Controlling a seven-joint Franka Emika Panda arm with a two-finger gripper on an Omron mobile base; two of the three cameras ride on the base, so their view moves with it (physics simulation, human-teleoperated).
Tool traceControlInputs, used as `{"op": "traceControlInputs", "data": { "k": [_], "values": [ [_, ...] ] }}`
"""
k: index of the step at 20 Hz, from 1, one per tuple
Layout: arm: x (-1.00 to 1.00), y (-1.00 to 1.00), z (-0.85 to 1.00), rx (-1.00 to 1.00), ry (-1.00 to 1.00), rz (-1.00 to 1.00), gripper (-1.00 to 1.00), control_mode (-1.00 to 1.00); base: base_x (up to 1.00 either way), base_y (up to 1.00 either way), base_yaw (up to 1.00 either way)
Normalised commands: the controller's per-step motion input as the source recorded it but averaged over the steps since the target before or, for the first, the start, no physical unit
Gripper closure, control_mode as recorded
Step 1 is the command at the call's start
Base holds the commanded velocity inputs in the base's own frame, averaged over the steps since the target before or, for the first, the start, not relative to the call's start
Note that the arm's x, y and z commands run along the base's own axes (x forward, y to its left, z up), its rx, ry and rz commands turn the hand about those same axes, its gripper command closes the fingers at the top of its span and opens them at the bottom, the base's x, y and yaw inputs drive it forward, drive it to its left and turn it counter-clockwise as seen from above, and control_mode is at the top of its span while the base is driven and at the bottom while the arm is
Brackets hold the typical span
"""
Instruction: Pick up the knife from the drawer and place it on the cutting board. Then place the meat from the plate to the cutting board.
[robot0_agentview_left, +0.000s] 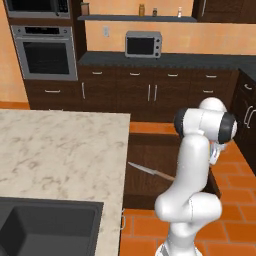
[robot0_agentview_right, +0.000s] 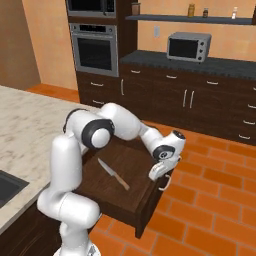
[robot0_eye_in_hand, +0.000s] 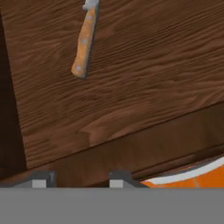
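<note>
The dark brown drawer stands pulled out from the island over the orange floor. Inside it, on the wooden bottom, lies the knife, with its silver blade pointing towards the island and its light wooden handle towards the drawer front. My gripper hangs at the drawer's front right corner, a hand's length from the handle end. In the hand view my gripper has its tips apart over the front wall, with nothing between them. The cutting board, the meat and the plate are out of view.
A marble island counter with a dark sink lies left of the drawer. Orange tile floor spreads to the right. Dark cabinets, a wall oven and a toaster oven line the back wall.
</note>
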Motion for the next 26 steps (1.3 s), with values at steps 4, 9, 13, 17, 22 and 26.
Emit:
{"op": "traceControlInputs", "data": {
  "k": [4, 9, 13, 17, 22, 26],
  "values": [
    [-0.22, 0.02, 0.68, -0.23, -0.01, -0.02, -1.00, -1.00, 0.00, 0.00, 0.00],
    [-0.13, 0.41, 0.54, -0.04, -0.01, -0.07, -1.00, -1.00, 0.00, 0.00, 0.00],
    [0.00, 0.86, -0.12, 0.00, 0.00, -0.22, -1.00, -1.00, 0.00, 0.00, 0.00],
    [0.14, 0.96, -0.14, -0.12, 0.16, -0.29, -1.00, -1.00, 0.00, 0.00, 0.00],
    [0.41, 0.30, -0.30, -0.13, 0.11, -0.20, -1.00, -1.00, 0.00, 0.00, 0.00],
    [0.22, 0.39, -0.39, -0.16, -0.13, -0.06, -1.00, -1.00, 0.00, 0.00, 0.00]
  ]
}}
